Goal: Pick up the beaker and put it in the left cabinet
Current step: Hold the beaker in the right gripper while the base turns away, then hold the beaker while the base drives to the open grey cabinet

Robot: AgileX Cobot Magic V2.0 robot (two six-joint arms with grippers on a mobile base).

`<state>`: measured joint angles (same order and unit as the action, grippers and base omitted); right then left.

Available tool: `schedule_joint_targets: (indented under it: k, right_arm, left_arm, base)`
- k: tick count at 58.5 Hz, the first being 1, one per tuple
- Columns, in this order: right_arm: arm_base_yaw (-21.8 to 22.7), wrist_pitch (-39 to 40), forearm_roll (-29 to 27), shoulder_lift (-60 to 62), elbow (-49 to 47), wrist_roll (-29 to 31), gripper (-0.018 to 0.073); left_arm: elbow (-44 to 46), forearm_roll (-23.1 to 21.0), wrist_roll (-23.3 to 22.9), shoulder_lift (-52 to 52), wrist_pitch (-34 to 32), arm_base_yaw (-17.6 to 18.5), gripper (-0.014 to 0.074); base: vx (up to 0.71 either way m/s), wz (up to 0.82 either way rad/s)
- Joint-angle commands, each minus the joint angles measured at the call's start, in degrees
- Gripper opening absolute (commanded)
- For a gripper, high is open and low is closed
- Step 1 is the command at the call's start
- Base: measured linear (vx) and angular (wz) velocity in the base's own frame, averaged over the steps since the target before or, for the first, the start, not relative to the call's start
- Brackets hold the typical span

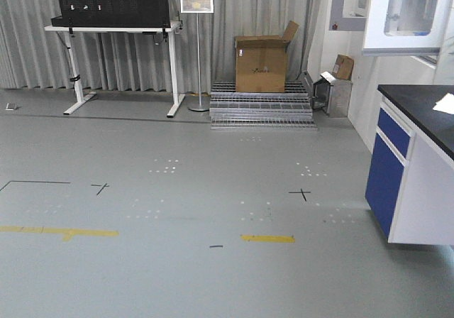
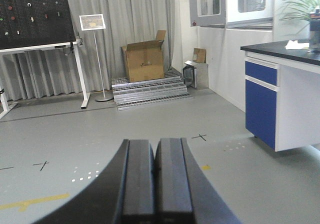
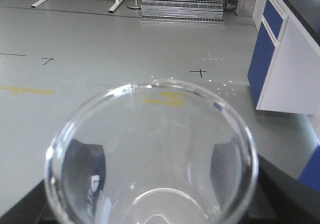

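The beaker (image 3: pixel 150 134) is clear glass with a flared rim and fills the lower right wrist view, seen from above its mouth. My right gripper (image 3: pixel 152 184) is shut on it; the dark fingers (image 3: pixel 86 166) show through the glass on both sides. It hangs over the grey floor. My left gripper (image 2: pixel 155 179) is shut and empty, its pads touching, pointing across the floor. A white wall cabinet with a glass door (image 1: pixel 410 13) hangs at the upper right of the front view, with pale shelves inside; two such cabinets (image 2: pixel 230 4) show in the left wrist view. I cannot tell which is the left cabinet.
A counter with a black top and blue drawers (image 1: pixel 415 165) stands at the right, also in the left wrist view (image 2: pixel 280 99). Far back are a cardboard box (image 1: pixel 262 62) on metal grates, a sign stand (image 1: pixel 197 55) and a white table with a pegboard (image 1: pixel 113 20).
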<state>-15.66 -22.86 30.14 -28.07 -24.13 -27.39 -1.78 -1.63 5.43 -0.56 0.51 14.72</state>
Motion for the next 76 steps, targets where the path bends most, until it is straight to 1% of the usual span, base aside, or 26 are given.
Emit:
schedule_joint_targets:
  k: [1, 76]
  right_arm:
    - [0.1, 4.1, 1.6, -0.2, -1.7, 0.1, -0.0006]
    - [0.1, 4.1, 1.5, -0.2, -1.7, 0.1, -0.0006]
  left_arm:
    - [-0.9, -0.5, -0.2, -1.1, -4.8, 0.2, 0.0001]
    - [-0.9, -0.5, -0.2, -1.0, -4.8, 0.2, 0.0001]
  base:
    - [0.71, -0.01]
    - [0.70, 0.05]
